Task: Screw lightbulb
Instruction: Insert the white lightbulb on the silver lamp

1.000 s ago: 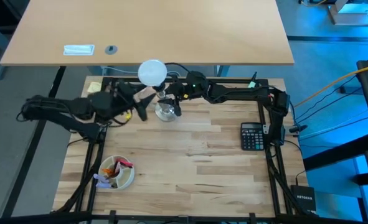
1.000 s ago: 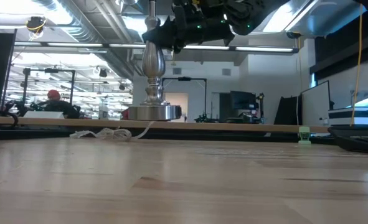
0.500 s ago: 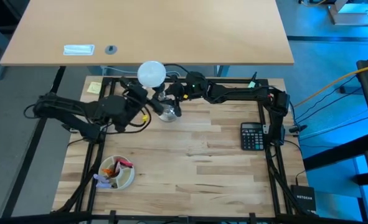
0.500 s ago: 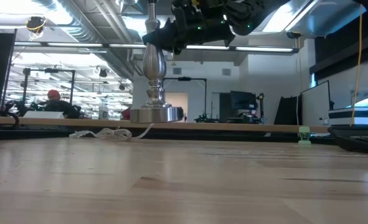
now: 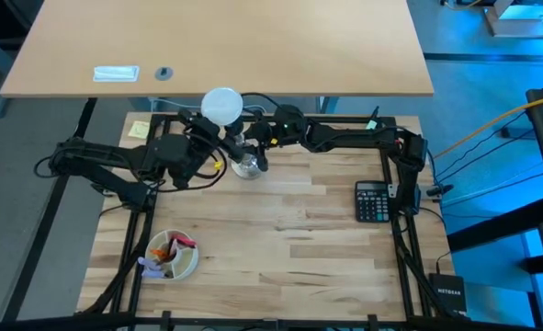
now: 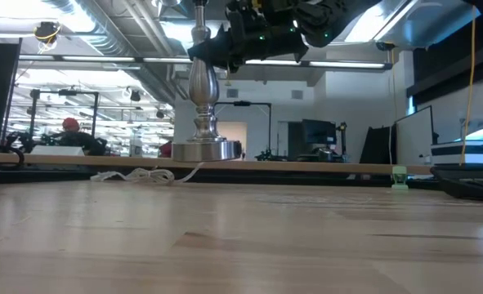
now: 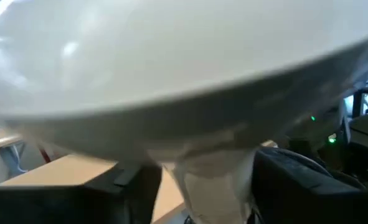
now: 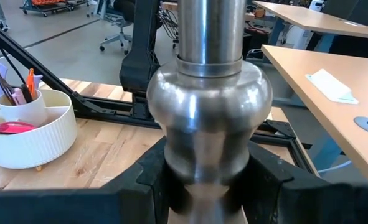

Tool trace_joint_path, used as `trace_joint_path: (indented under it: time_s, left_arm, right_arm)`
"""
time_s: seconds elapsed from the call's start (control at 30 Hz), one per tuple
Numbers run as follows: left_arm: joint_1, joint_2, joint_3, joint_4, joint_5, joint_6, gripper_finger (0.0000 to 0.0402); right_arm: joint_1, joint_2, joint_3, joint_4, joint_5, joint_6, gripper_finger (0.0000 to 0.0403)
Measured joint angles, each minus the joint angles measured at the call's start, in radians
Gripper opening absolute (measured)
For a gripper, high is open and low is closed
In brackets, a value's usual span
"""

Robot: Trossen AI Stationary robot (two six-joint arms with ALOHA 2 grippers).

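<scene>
The white lightbulb [image 5: 222,106] stands upright on top of the shiny silver stand [image 6: 202,98], whose round foot [image 6: 200,149] hangs above the wooden table near its far edge. My left gripper [image 5: 216,138] reaches level from the table's left, just under the bulb's dome [image 7: 171,62], with its fingers at the neck. My right gripper [image 5: 253,138] comes from the table's right and is shut on the stand's stem. My left gripper has the bulb's narrow neck [image 7: 205,177] between its two fingers [image 7: 137,190], one against each side, just below the dome. The fingers come level from the table's left. The bulb stays upright on the stand. My right gripper pinches the stand's stem [image 8: 199,177] between its two fingers [image 8: 149,183], just under the round bulge [image 8: 208,102]. The fingers come nearly level from the table's right, across the stem. The stand stays upright with its foot off the table.
A black calculator [image 5: 374,200] lies at the table's right. A white bowl of pens [image 5: 173,255] stands near the left front. A white cord [image 6: 143,174] lies below the stand's foot. A tan desk [image 5: 216,46] stands beyond the far edge.
My left gripper has gone up and toward the far edge, in under the bulb's dome, and has rolled as it went. The bulb, the stand and my right gripper have kept still.
</scene>
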Motion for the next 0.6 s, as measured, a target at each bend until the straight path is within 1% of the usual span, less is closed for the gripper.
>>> trace_joint_path:
  time_s: [0.1, 0.13, 0.23, 0.37, 0.43, 0.53, 0.6]
  left_arm:
    - [-0.001, 0.0, 0.0, 0.005, 0.016, -0.004, 0.0142]
    - [-0.001, 0.001, 0.0, 0.006, 0.022, -0.006, 0.0135]
    - [-0.001, 0.001, 0.0, 0.0, 0.039, -0.005, 0.0134]
    - [-0.012, -0.015, -0.002, -0.012, 0.094, -0.005, 0.0134]
    - [-0.016, -0.035, -0.002, -0.027, 0.147, -0.017, 0.0134]
    - [-0.01, -0.071, -0.001, -0.068, 0.275, -0.099, 0.0134]
    - [0.002, -0.083, 0.0, -0.09, 0.368, -0.12, 0.0134]
  right_arm:
    - [0.0, 0.0, 0.0, 0.004, 0.0, -0.003, 0.014]
    - [0.0, 0.0, 0.0, 0.01, 0.002, -0.007, 0.014]
    - [0.0, 0.0, 0.0, 0.008, 0.0, -0.008, 0.014]
    - [0.0, -0.01, 0.0, -0.003, -0.057, 0.004, 0.014]
    - [0.0, -0.022, -0.001, -0.008, -0.129, 0.018, 0.014]
    - [0.003, -0.04, -0.001, -0.009, -0.23, 0.041, 0.014]
    - [0.012, -0.049, -0.003, -0.013, -0.287, 0.064, 0.014]
